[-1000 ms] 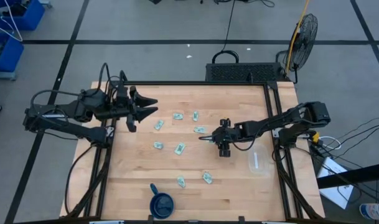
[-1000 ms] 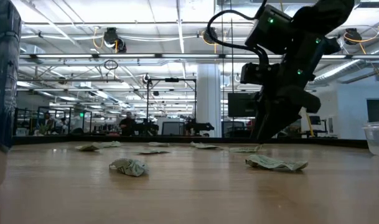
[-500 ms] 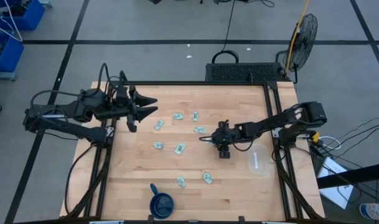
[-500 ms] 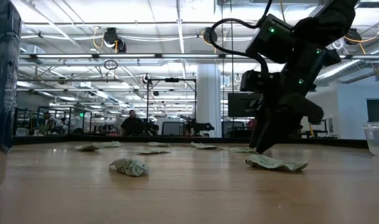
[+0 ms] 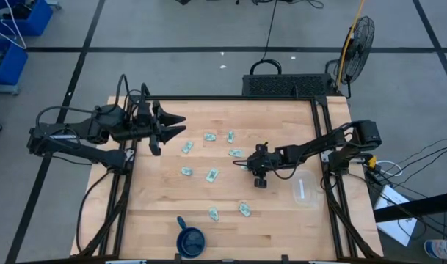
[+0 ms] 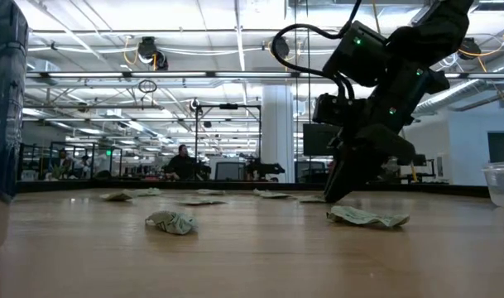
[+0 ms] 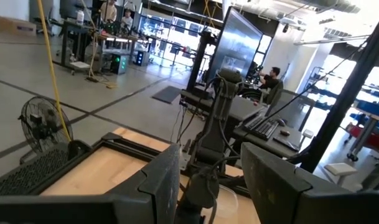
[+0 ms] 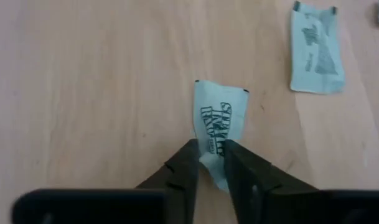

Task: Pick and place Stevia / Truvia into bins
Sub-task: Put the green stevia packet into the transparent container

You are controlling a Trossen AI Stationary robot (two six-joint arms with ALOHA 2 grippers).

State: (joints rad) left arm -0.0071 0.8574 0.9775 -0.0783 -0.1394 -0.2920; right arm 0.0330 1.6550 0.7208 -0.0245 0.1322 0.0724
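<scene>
My right gripper pinches the near end of a Stevia sachet lying flat on the table directly ahead; thin, limp paper, probably best gripped at an edge.

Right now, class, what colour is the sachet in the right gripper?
Pale green with dark print; the right wrist view shows the sachet best, in the right gripper.

Right arm reaches in from the right edge, stretched low toward the bench's middle, wrist tipped steeply down. Its hand is right at the surface, fingers drawn nearly together, pinching the end of a Stevia sachet. Left arm waits at the far-left corner, held level, its hand partly open, gripping nothing.
</scene>
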